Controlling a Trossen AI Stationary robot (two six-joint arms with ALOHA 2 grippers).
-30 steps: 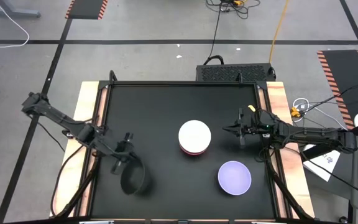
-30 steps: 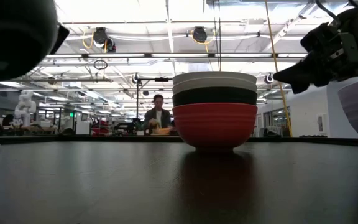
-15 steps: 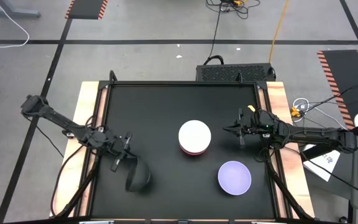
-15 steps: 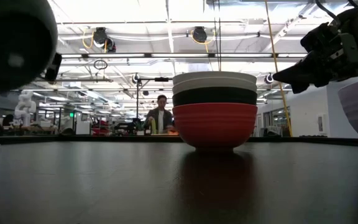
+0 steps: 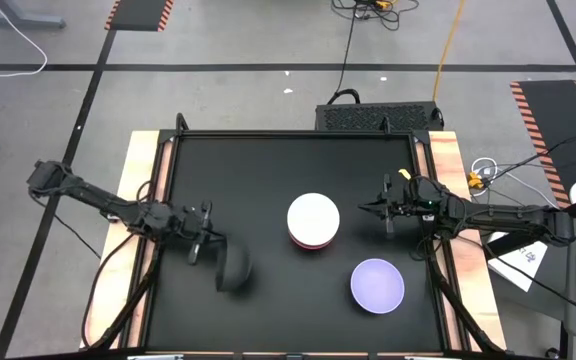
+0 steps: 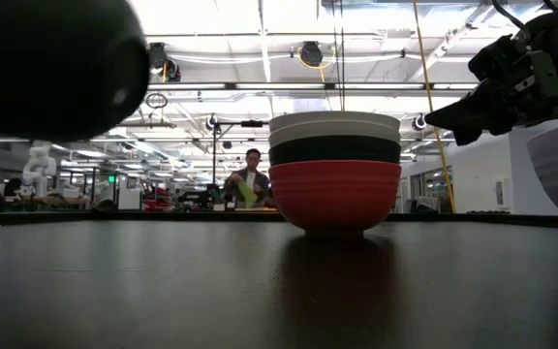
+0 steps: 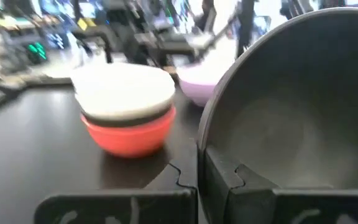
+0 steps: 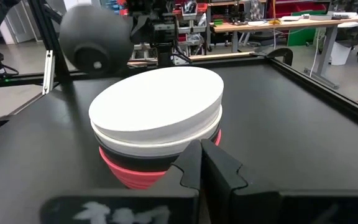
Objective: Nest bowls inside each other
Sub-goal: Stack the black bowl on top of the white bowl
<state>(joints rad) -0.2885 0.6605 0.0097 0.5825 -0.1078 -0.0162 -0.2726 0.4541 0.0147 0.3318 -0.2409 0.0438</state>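
Note:
A stack of bowls (image 5: 313, 220) stands on its red bottom bowl (image 6: 334, 199) mid-table, with a black one and white ones (image 8: 157, 102) above. The lavender bowl (image 5: 377, 285) sits upright on the table, right of centre and nearer the front edge. My left gripper (image 5: 206, 248) is left of the stack, shut on a black bowl (image 5: 231, 268) that also fills the low view's upper left (image 6: 46, 58). My right gripper (image 5: 385, 213) hovers just right of the stack, shut (image 8: 202, 155), holding nothing. My left gripper pinches the black bowl's rim (image 7: 202, 140), one finger (image 7: 238, 180) inside the bowl and one outside. The fingers come roughly level from the table's left. The bowl is lifted clear and tipped on its side, its underside (image 8: 95, 59) toward the stack and its hollow toward the wrist.
The black table top is ringed by a raised frame (image 5: 293, 135) with wooden side strips. There is bare table (image 5: 268, 170) behind the stack and in front of it. A person (image 6: 248, 184) stands far back in the room beyond the table.
My left gripper has carried the black bowl toward the table's right, closer to the stack, and has turned. The bowl has swung from showing its open ring from above to lying on its side, and it looms larger in the low view. My right arm has kept still.

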